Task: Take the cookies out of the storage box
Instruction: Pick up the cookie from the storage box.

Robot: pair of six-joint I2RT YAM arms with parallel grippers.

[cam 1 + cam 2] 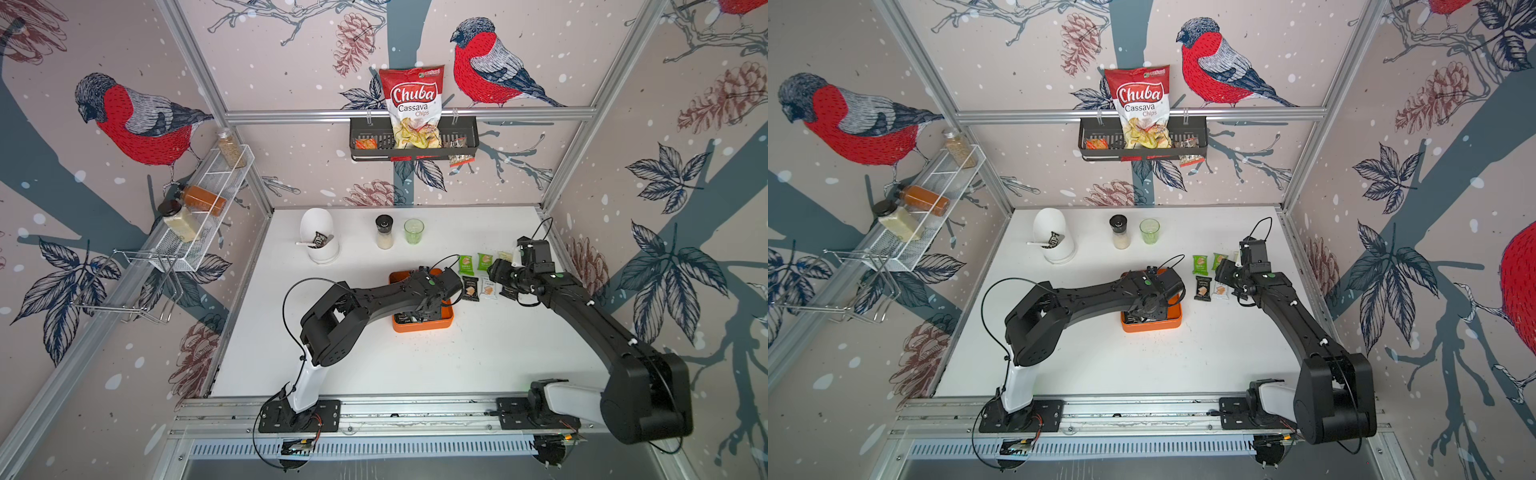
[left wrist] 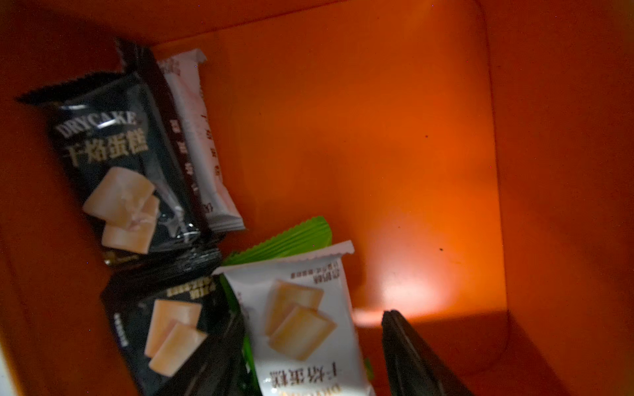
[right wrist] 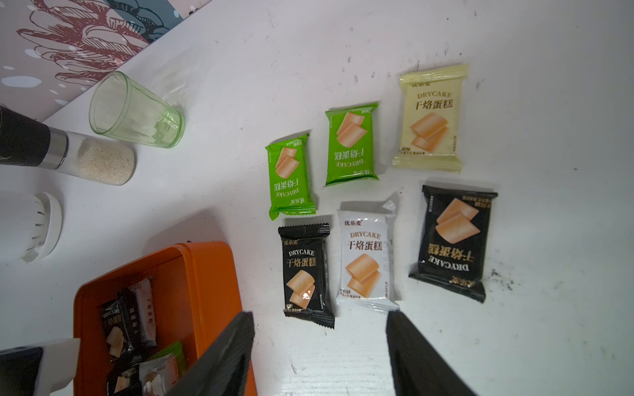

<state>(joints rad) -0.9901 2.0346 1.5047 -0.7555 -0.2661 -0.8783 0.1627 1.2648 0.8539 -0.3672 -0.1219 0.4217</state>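
Showing left gripper (image 1: 426, 311) down inside the orange storage box (image 1: 422, 327) at mid-frame, among remaining cookies (image 2: 127, 164); grip unclear, possibly around a white packet (image 2: 302, 319). Right gripper (image 3: 319, 360) spread empty over six unloaded packets (image 3: 363, 260). Judging these light, crinkly, slippery: pinch across the flat middle.

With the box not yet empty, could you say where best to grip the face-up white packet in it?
Probably across its long sides, from above: the white packet lies flat on a green packet, with bare box floor beside it.
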